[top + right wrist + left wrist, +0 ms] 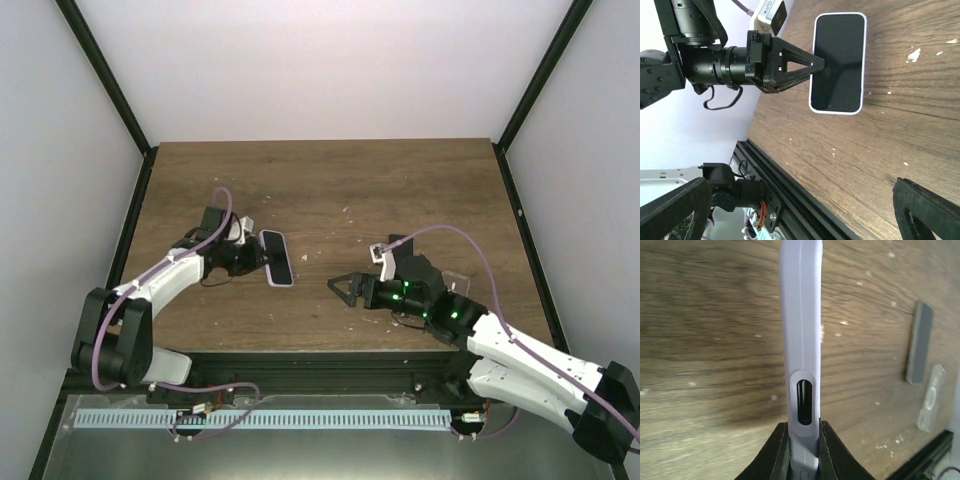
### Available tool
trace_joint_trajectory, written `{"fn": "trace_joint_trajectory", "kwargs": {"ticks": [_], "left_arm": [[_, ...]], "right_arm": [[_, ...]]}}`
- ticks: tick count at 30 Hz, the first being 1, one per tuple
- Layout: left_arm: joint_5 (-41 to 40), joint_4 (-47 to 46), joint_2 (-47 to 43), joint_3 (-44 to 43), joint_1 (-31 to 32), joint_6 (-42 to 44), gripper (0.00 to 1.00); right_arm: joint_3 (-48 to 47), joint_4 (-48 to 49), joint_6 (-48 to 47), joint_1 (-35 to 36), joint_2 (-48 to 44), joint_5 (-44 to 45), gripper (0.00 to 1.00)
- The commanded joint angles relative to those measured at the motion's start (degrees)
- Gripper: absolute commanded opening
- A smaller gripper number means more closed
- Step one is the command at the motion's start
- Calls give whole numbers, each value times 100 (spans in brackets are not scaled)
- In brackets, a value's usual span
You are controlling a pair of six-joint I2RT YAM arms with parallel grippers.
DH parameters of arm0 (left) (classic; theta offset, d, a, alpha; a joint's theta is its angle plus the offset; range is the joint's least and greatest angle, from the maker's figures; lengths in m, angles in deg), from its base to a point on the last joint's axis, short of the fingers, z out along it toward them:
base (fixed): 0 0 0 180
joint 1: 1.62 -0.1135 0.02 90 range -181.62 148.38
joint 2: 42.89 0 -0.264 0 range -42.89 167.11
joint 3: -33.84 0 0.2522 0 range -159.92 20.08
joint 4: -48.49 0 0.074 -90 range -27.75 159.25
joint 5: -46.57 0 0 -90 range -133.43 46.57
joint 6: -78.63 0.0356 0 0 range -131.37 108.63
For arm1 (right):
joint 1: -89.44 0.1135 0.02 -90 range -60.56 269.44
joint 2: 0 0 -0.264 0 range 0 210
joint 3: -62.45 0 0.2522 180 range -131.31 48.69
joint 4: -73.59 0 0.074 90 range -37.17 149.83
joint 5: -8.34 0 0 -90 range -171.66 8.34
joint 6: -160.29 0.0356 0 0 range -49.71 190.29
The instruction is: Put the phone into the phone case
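Roughly left of centre above the table point(400, 190), the phone point(277, 258) has its black screen facing up and one short end pointing toward the near edge. A pale lavender rim runs round it. In the left wrist view that rim is seen edge-on, with an oval slot cut into it. I cannot tell whether the rim is the phone case already fitted.

The left gripper point(262, 256) meets the phone at the middle of the long side that faces the left edge of the table. Its fingers point(832, 455) are clamped across the thin edge, one on each face. The phone is raised off the wood.

The right gripper point(335, 287) is to the right of the phone and apart from it, nearer the front edge, with a strip of bare wood between them. Its fingers point(925, 205) are spread wide and hold nothing.

Beyond the phone the wood is open up to the far edge, marked only by small white flecks point(347, 211). The phone is nearer the left edge than the right. A black rail point(300, 365) borders the front of the table.

In the left wrist view, a grey bar point(919, 342) and a clear plastic piece point(931, 397) lie on the wood, well away from the phone.
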Motion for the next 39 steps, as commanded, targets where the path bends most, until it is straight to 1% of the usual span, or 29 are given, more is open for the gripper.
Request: {"fn": "trace_joint_trajectory", "kwargs": {"ticks": [1,7,11,16,20,25,26,28,29,30,31,32,33,36,39], "left_arm": [[-374,44,237,-174,-224,24,0],[-528,-83,494,-12,-382,-143,0],[-672,-52,644,49,-384,-139,0],[-728,-37,701,126,-388,-165,5],[-911,144,565,122,-389,-161,23],[-1142,489,165,121,-390,-168,40],[-1146,544,71,125,-384,-178,47],[-1100,636,-183,156,-391,-213,64],[-1092,692,-321,153,-392,-232,74],[-1074,764,-481,131,-385,-231,81],[-1058,877,-639,101,-390,-206,91],[-1032,960,-797,68,-392,-176,96],[-1008,1032,-961,33,-388,-132,100],[-817,1207,-1455,-33,-382,47,100],[-597,1344,-1896,-70,-378,259,100]], "right_arm": [[-375,-511,-289,2,-206,305,100],[-382,-770,-395,7,-438,665,100],[-469,-1071,-336,2,-388,947,100],[-680,-1639,-279,1,-274,1335,100],[-865,-2343,-203,7,-148,1936,100],[-1151,-2978,-104,-45,-9,2429,100],[-1194,-3069,-88,-52,15,2482,100],[-1266,-3188,-84,-86,51,2566,100],[-1284,-3231,-94,-108,69,2590,100],[-1302,-3294,-85,-141,94,2631,100],[-1318,-3382,-73,-184,134,2686,100],[-1345,-3443,-94,-255,179,2709,100],[-1368,-3489,-150,-359,233,2706,100],[-1410,-3561,-442,-835,423,2543,100],[-1460,-3613,-874,-1493,632,2302,100]]}}
